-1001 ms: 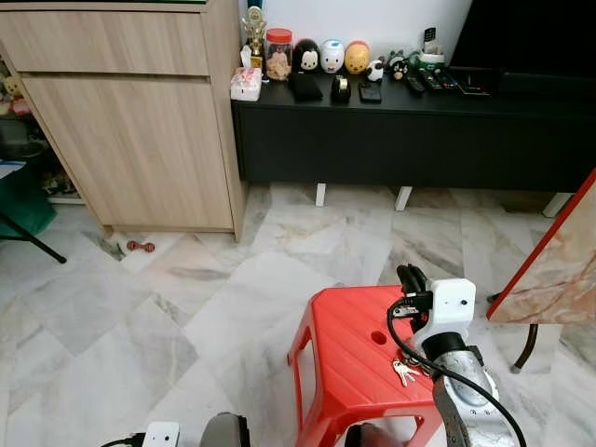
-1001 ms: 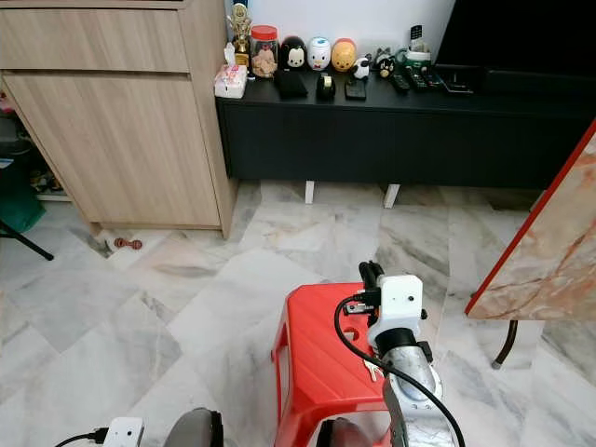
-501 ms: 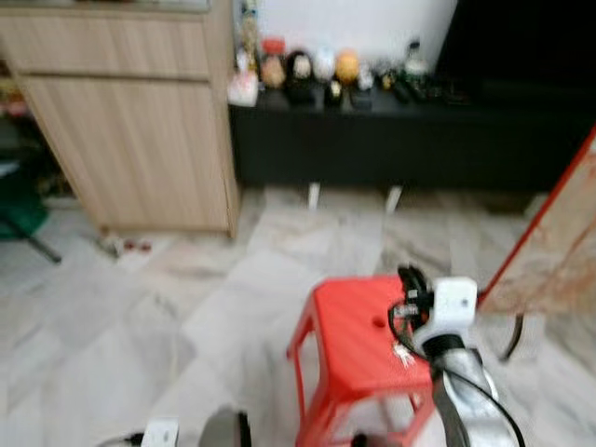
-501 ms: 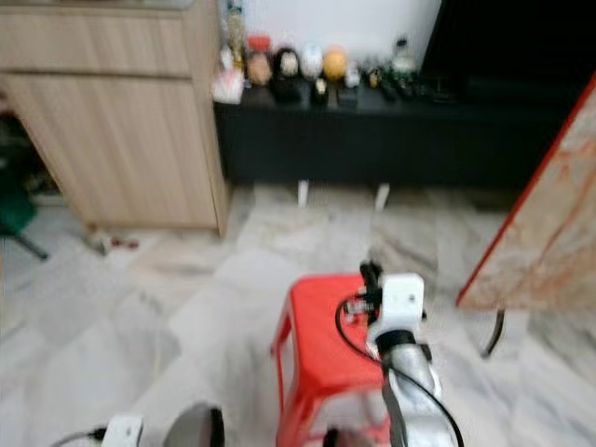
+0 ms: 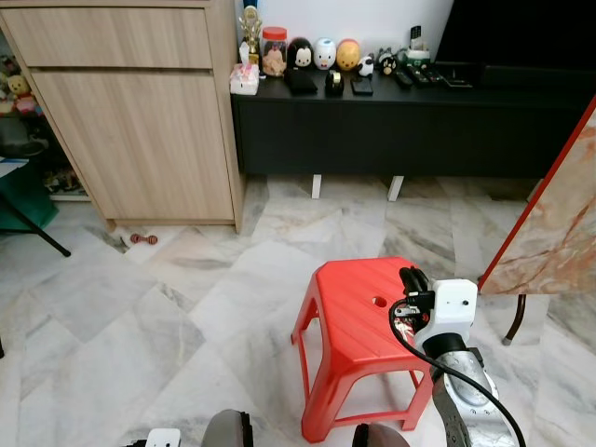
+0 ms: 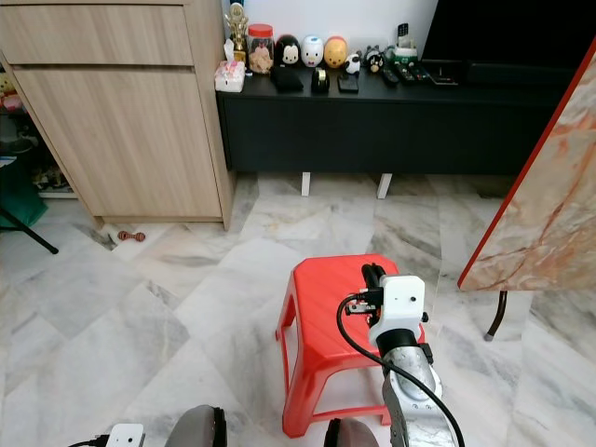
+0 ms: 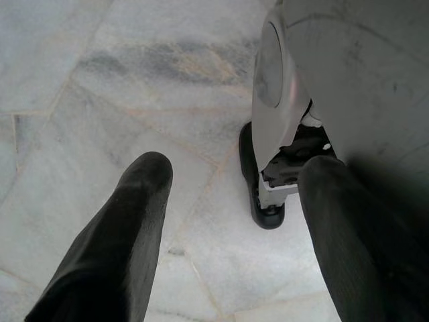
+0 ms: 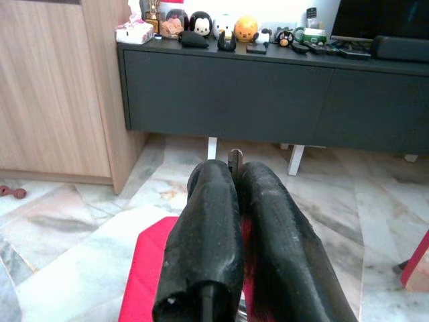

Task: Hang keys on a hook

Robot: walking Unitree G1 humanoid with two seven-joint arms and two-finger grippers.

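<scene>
Right wrist view: the two black fingers point(image 8: 208, 221) of the right gripper point(image 8: 234, 173) are seen pressed together, with a small dark metal piece sticking out at their tips. The keys can barely be made out there, against the stool below. From the head views, the right gripper point(image 5: 411, 279) is held just above the far right corner of the red stool point(image 5: 354, 312), at the end of the silver arm with its white wrist block point(image 5: 453, 307). A small glint of metal is visible under the fingers against the stool's edge in the left eye view, though it is too small to be identified with certainty. A round hole point(image 5: 379, 302) is set in the stool top, just beside the gripper.

Beyond the stool, across the marble floor point(image 5: 186, 289), a long black cabinet point(image 5: 400, 126) is lined with small figurines point(image 5: 323, 54) and remote controls. A wooden cupboard point(image 5: 140, 121) stands beyond the stool to its left. A marble-patterned panel with a red edge point(image 5: 549, 233) leans to the stool's right.

In the left wrist view, the left gripper point(image 7: 231, 174) hangs over the floor with its fingers spread wide apart, nothing between them, beside the robot's own foot point(image 7: 265, 201).
</scene>
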